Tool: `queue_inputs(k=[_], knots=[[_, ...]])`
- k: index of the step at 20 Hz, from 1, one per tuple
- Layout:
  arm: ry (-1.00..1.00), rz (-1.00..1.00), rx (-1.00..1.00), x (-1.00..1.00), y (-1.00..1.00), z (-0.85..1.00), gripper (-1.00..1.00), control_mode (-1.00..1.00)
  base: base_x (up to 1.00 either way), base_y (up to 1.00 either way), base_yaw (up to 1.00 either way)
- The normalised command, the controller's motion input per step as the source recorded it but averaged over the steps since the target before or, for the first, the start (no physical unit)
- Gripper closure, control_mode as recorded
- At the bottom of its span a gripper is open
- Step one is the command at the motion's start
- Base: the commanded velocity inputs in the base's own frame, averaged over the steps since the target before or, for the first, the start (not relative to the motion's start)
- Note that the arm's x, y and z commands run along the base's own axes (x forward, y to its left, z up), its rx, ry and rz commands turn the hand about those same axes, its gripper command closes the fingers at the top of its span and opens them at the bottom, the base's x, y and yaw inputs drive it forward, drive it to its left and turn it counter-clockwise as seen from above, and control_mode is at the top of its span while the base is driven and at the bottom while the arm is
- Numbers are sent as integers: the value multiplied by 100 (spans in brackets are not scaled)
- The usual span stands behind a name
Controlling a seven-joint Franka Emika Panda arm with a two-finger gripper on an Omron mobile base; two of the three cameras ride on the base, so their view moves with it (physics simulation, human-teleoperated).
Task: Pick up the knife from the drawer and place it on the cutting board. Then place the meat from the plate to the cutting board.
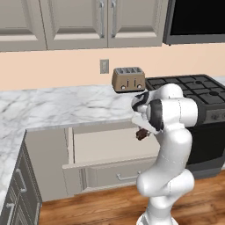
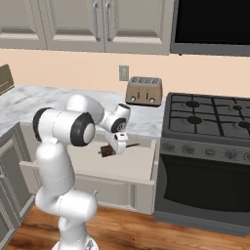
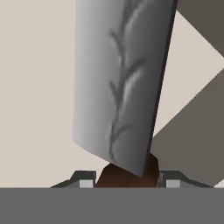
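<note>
Cleaver clamped by its handle, hanging over the open drawer.

The two-finger gripper is half closed on the short dark brown handle of the broad silver-grey cleaver knife; in the hand view the blade's long axis runs straight out to 12 o'clock. The knife is up off the floor of the wide grey-beige drawer. My call: the next move is carrying it to the cutting board.

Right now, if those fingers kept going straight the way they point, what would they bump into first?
The gripper is closed on the knife, whose blade sticks out to the side. So the fingers and the knife's handle would likely meet the pale floor of the open drawer first, though how far off it lies is unclear.
</note>
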Motion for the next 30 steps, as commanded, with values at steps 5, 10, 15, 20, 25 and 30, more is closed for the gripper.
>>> queue_inputs(k=[5,10,15,20,25,30], knots=[[0,-20,-14,-44,-5,91,100,-100,0,0,0],[-2,6,-17,-53,-2,90,100,-100,0,0,0],[-1,34,-17,-33,0,45,100,-100,0,0,0],[0,43,-12,-15,-1,33,100,-100,0,0,0],[0,43,-4,-20,-6,8,100,-100,0,0,0],[0,43,0,-27,-15,9,100,-100,0,0,0]])
